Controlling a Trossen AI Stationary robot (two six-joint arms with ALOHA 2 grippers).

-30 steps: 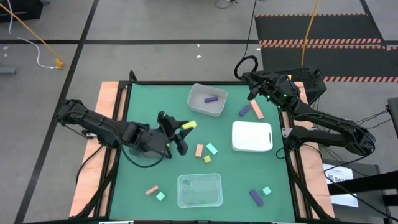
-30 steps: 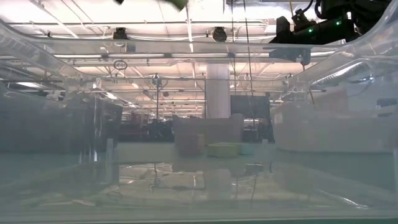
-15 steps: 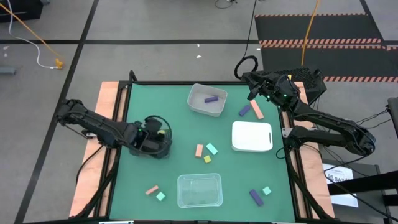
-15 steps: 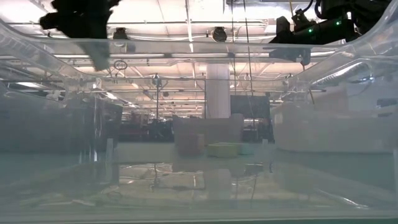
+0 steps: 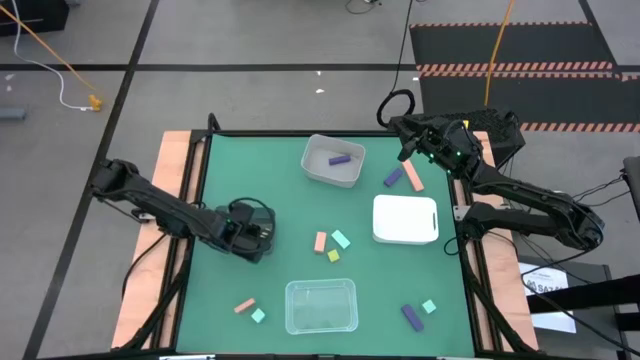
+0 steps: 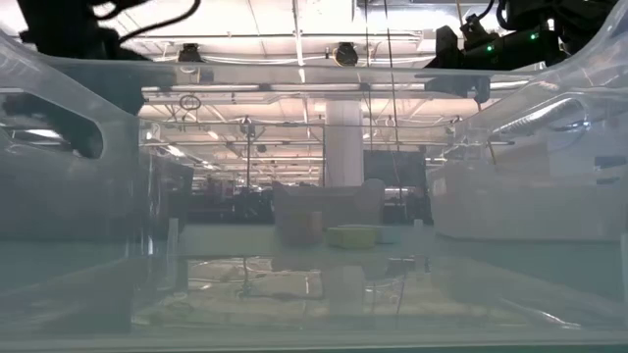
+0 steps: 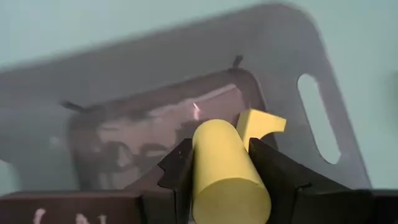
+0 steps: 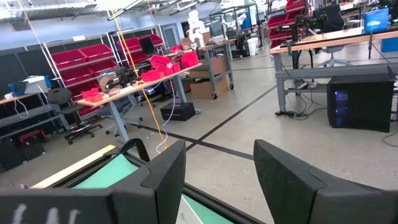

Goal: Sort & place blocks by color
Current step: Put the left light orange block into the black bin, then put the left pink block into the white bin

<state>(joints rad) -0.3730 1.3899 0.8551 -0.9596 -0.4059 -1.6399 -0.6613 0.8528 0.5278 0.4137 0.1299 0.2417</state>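
In the left wrist view my left gripper [image 7: 224, 149] is shut on a yellow round block [image 7: 227, 180] above the black tray [image 7: 124, 74], where a second yellow block [image 7: 264, 122] lies on the floor. From above, this gripper [image 5: 252, 228] covers most of that tray [image 5: 264, 246] at the table's left. A purple block [image 5: 340, 158] lies in the grey tray [image 5: 318, 170]. Purple [image 5: 393, 178], salmon [image 5: 412, 177] [image 5: 320, 241], mint [image 5: 341, 239] and yellow [image 5: 334, 256] blocks lie on the green mat. My right gripper [image 5: 405, 150] [image 8: 217, 155] waits open at the far right corner. My left gripper pinches the yellow round block by its curved sides [image 7: 205, 155] between the two fingers [image 7: 177, 168], the block lying along them with one flat end sticking out past the tips. The fingers point down from above. The block is lifted clear over the black tray.
The white tray [image 5: 405, 203] stands right of centre and the clear tray [image 5: 320, 290] at the near edge. More blocks lie near it: salmon [image 5: 244, 305], mint [image 5: 258, 316], purple [image 5: 410, 317], mint [image 5: 429, 306]. Wooden rails border the mat on both sides.
My left gripper, still holding the yellow round block, has swung from mid-table toward the table's left and tipped from lying level to pointing down over the black tray. The right arm has kept still.
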